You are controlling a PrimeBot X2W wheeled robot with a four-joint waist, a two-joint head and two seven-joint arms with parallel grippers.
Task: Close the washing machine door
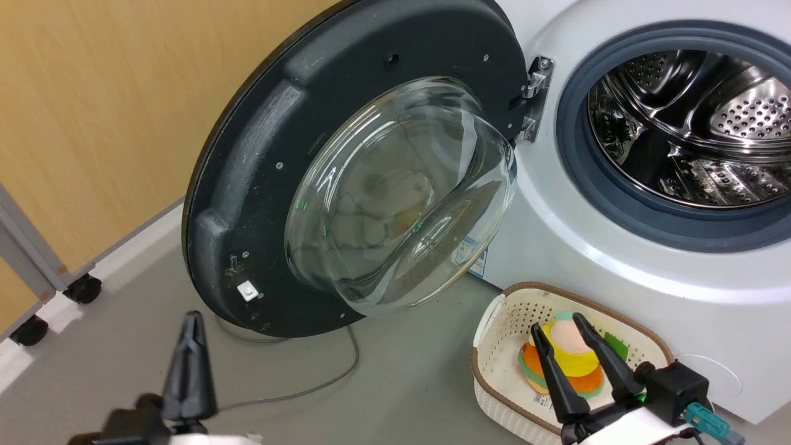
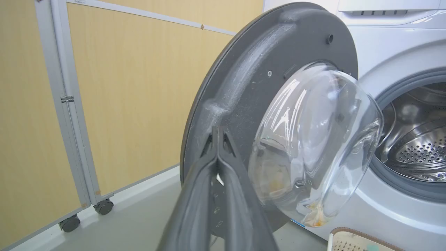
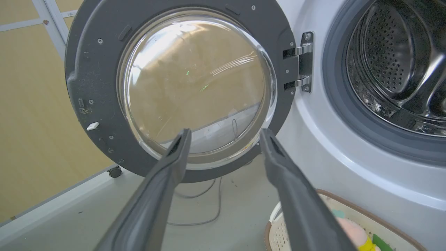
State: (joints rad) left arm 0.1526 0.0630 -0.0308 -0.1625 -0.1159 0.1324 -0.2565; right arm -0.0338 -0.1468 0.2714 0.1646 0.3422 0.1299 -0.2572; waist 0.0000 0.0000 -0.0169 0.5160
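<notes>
Two grippers sit short of contact: the left gripper [image 1: 193, 318], fingers pressed together and empty, low before the round, matte-black-rimmed washing machine door [image 1: 259, 185] with its bulging clear glass bowl [image 1: 401, 191]; the right gripper [image 1: 557, 322] spread, holding nothing, above a cream perforated plastic basket [image 1: 488, 377]. The door hangs wide open, left of the perforated steel drum [image 1: 710, 123] of the white washing machine [image 1: 556, 247]. Next, probably, a push from behind the rim's free edge.
</notes>
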